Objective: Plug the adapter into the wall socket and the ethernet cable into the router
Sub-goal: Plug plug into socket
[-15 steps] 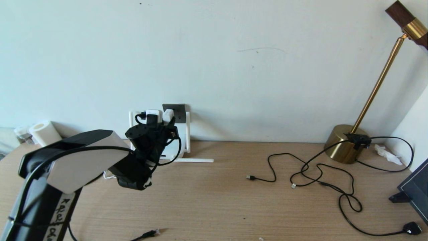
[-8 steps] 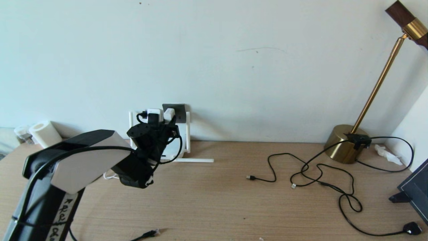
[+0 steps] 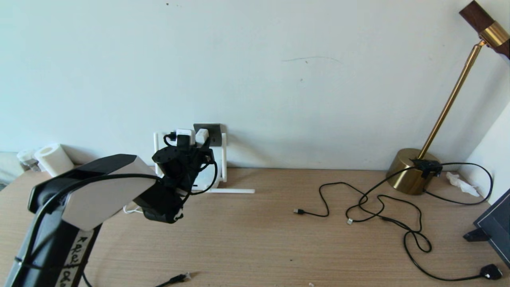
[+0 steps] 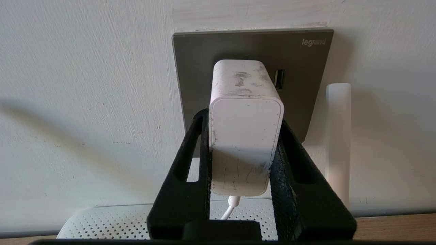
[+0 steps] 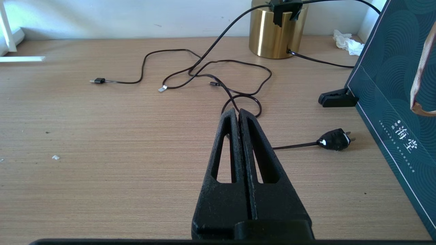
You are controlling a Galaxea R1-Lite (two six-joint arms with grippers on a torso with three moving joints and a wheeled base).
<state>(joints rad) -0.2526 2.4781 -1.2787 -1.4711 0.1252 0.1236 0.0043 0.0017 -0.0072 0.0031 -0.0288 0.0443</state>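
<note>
My left gripper (image 4: 244, 117) is shut on the white adapter (image 4: 246, 132), one black finger on each side. The adapter's far end sits against the dark grey wall socket (image 4: 204, 61), and its thin white cord hangs down from its near end. In the head view the adapter (image 3: 201, 136) and the socket (image 3: 214, 133) are at the wall, just past my left wrist. The white router (image 4: 102, 221) lies below the socket with one antenna (image 4: 338, 136) upright beside it. The ethernet cable (image 3: 175, 278) lies at the table's front edge. My right gripper (image 5: 238, 114) hovers over the table, shut and empty.
A brass lamp base (image 3: 410, 173) stands at the back right with thin black cords (image 3: 378, 207) looping over the table and a black plug (image 3: 491, 272) at the front right. A dark box (image 5: 391, 85) stands at the right edge. A paper roll (image 3: 51, 157) sits far left.
My left arm has edged slightly toward the wall, carrying the adapter closer to the socket plate. Nothing else has moved.
</note>
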